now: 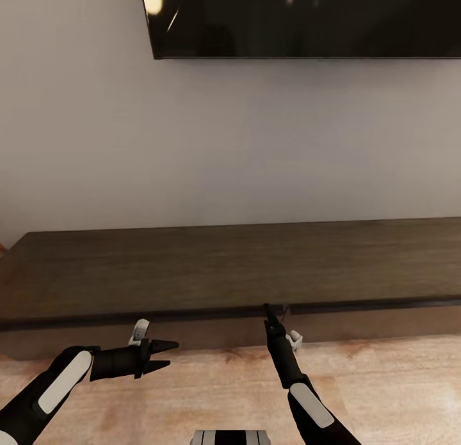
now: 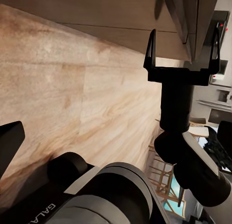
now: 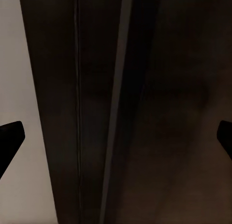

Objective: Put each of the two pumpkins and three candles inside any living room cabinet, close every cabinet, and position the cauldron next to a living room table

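Observation:
The long, low dark-brown cabinet [image 1: 211,272] runs along the pale wall, its flat fronts facing me. My right gripper [image 1: 267,310] points up at the top edge of a front, beside a seam between two fronts. It stands open in the left wrist view [image 2: 183,35]. In the right wrist view [image 3: 116,137] its tips sit wide apart, close to the dark front [image 3: 169,113], with nothing between them. My left gripper [image 1: 168,355] hovers low over the floor in front of the cabinet, pointing right, open and empty. The pumpkins, candles, cauldron and table are out of view.
A black TV [image 1: 301,19] hangs on the wall above the cabinet. Light wood floor [image 1: 211,381] lies between me and the cabinet. My base [image 1: 227,437] shows at the lower edge. The left wrist view catches distant furniture [image 2: 212,113] behind the right arm.

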### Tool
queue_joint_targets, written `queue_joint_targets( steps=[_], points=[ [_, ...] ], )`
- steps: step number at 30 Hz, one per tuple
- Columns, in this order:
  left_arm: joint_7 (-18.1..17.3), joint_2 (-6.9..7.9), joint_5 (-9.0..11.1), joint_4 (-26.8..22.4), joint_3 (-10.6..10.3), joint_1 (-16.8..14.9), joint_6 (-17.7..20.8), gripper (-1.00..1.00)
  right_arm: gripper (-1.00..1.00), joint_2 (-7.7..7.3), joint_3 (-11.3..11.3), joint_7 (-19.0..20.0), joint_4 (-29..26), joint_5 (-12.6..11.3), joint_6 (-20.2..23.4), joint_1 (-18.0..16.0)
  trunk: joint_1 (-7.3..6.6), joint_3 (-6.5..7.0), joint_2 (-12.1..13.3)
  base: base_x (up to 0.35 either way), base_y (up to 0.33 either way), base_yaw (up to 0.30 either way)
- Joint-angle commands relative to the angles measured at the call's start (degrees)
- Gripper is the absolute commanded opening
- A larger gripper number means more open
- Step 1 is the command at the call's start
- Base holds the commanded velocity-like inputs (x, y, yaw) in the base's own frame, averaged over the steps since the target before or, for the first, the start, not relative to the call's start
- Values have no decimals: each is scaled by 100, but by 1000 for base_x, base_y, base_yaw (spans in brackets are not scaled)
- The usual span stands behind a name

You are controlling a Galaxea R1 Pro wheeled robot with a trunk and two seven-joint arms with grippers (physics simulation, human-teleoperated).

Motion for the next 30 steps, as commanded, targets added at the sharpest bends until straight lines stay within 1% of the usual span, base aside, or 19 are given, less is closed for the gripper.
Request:
queue_joint_targets(
  steps=[1,10,27,28,30],
  points=[
    [-19,5,5,2,-11,-4,17,100,100,-5,39,16,5,-51,-46,-5,-1,-4,-2,0,0,0],
    [-20,5,7,2,-11,-4,19,100,100,-5,39,3,5,-51,-46,-5,-1,-4,-2,46,0,0],
    [-20,14,8,2,-11,-4,17,100,100,-5,39,-14,5,-51,-46,-5,-1,-4,-2,2,0,0],
    [-20,14,8,2,-11,-4,17,100,-100,-5,39,-14,5,-51,-46,-5,-1,-4,-2,0,0,0],
    [-20,14,9,2,-11,-4,17,100,-100,-5,39,-17,5,-51,-46,-5,-1,-4,-2,0,0,0]
  ],
)
